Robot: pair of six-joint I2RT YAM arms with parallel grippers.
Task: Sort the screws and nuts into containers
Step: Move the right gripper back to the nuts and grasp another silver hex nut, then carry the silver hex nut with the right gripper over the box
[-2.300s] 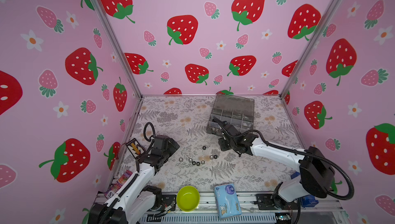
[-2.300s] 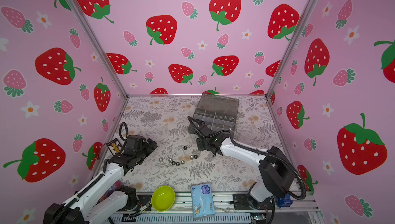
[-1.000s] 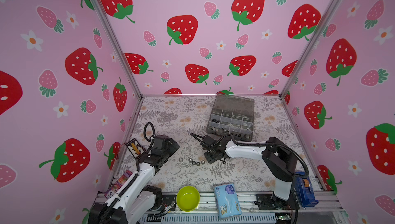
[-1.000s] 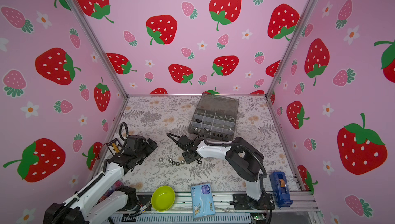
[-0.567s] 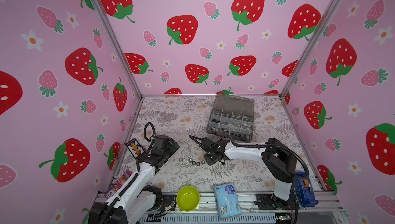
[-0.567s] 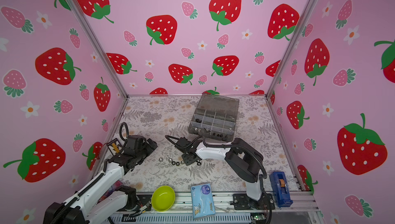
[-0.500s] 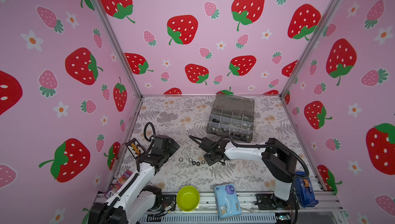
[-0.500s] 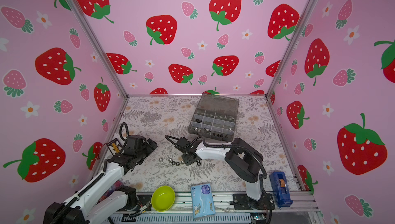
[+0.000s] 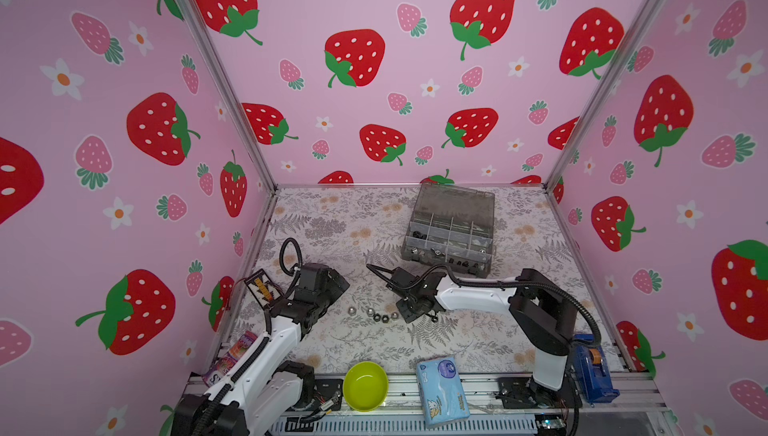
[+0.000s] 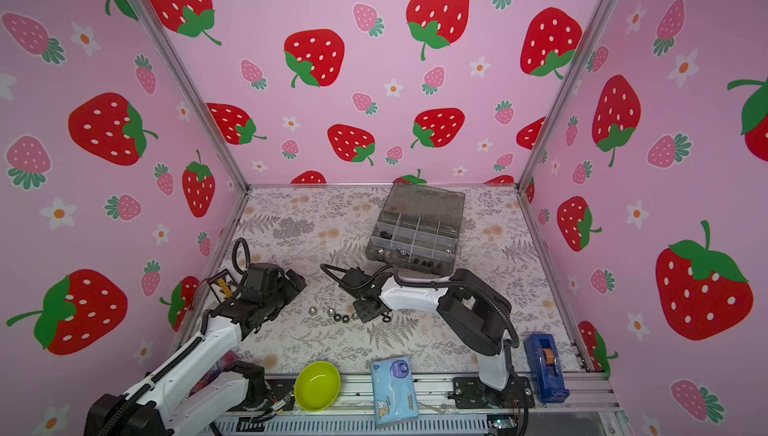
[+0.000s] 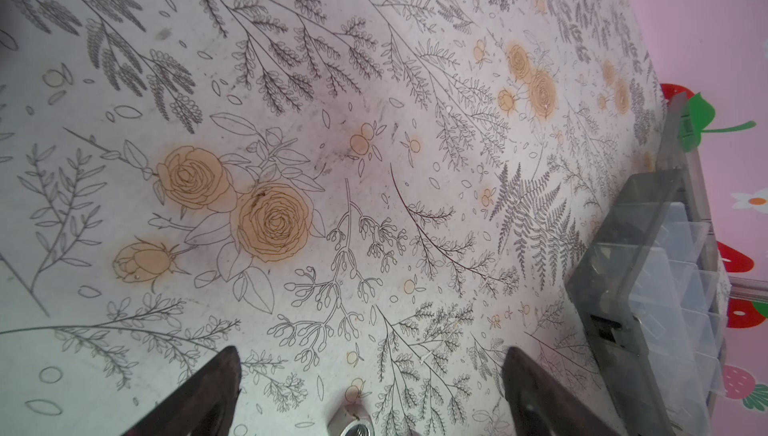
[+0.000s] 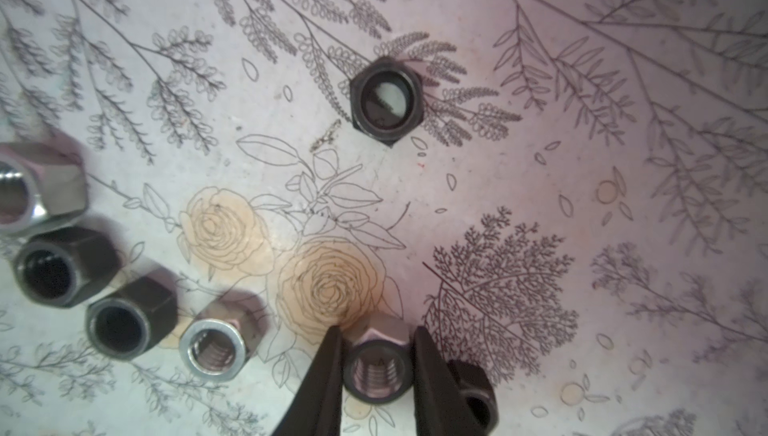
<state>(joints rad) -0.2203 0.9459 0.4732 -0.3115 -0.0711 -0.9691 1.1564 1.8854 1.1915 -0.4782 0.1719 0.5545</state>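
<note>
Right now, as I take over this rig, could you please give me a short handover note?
Left gripper: open, empty, low over the table by a silver nut.
Right gripper: shut on a hex nut that sits on the table, not yet lifted.
Organizer box: at the back, lid open.
Done: some pieces lie in its front compartments.
Left: several loose nuts in a row beside the right gripper.
</note>
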